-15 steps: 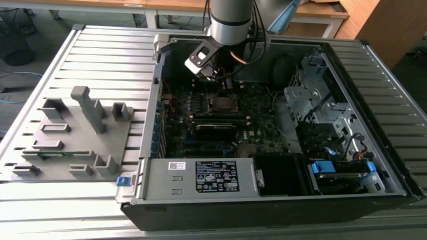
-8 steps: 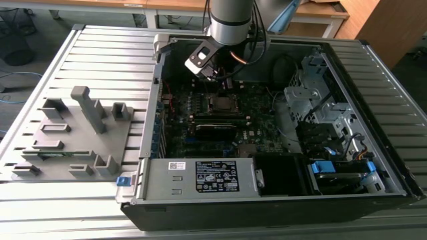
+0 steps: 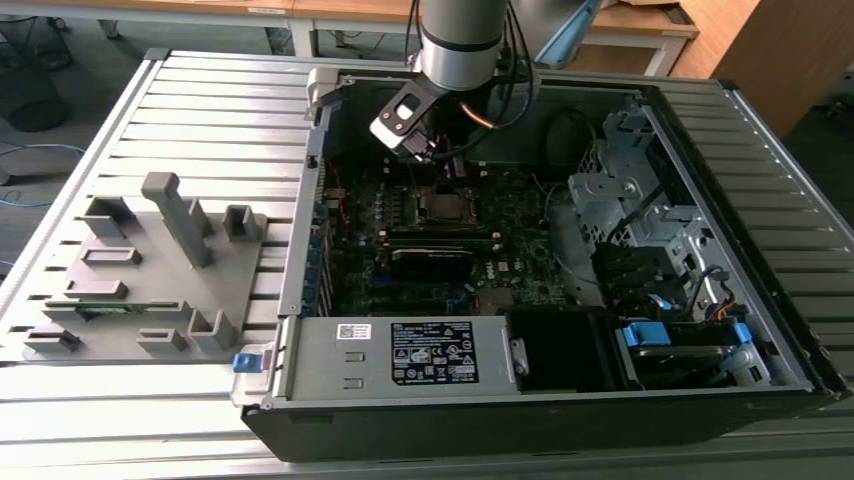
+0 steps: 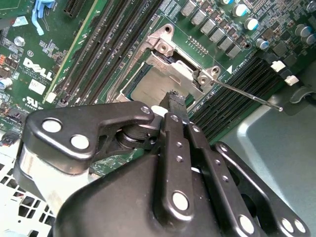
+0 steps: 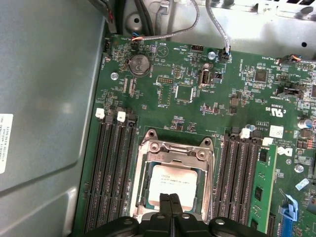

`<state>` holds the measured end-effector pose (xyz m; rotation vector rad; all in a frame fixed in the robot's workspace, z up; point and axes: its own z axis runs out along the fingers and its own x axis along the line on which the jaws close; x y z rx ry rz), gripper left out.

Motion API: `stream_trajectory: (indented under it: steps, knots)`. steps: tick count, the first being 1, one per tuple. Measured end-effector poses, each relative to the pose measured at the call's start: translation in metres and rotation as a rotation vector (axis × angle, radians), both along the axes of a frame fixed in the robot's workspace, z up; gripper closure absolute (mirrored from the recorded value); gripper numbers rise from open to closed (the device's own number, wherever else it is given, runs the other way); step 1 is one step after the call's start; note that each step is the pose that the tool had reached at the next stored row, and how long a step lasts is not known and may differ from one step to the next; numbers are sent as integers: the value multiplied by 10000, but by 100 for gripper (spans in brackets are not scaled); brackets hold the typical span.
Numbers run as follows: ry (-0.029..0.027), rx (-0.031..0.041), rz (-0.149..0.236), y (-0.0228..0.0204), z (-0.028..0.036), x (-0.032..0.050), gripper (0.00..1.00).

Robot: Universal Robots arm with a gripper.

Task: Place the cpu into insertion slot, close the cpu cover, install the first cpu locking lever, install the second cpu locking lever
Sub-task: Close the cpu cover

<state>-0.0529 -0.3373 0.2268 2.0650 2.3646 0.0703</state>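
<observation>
Inside the open PC case point(image 3: 534, 425), at 3 o'clock of the grey rack point(image 3: 147, 270) on the bench point(image 3: 200, 100) in the exterior view, cpu point(image 5: 174, 178) sits in insertion slot point(image 3: 422, 208) w/ cpu cover point(image 5: 173, 149) framing it; hand point(image 5: 171, 197): fingers together, tips just over cpu.

Probably lab: slatted metal bench point(image 3: 200, 100), wooden desks point(image 3: 360, 8) behind, opened computer case point(image 3: 534, 415).

A white maker's logo point(image 4: 37, 69) marks the green circuit board point(image 4: 54, 42). The grey box point(image 3: 334, 370) bears a label point(image 3: 434, 352), and the chip point(image 5: 173, 181) faint print, both illegible.
</observation>
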Motion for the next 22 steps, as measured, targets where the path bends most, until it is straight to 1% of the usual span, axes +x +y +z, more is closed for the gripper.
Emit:
stream_trajectory:
  steps: [3, 5, 22]
  knots:
    - [0, 1, 266, 0, -2, 0, 89]
    - [0, 0, 538, 0, -3, 0, 89]
    - [0, 1, 3257, 0, -27, 0, 89]
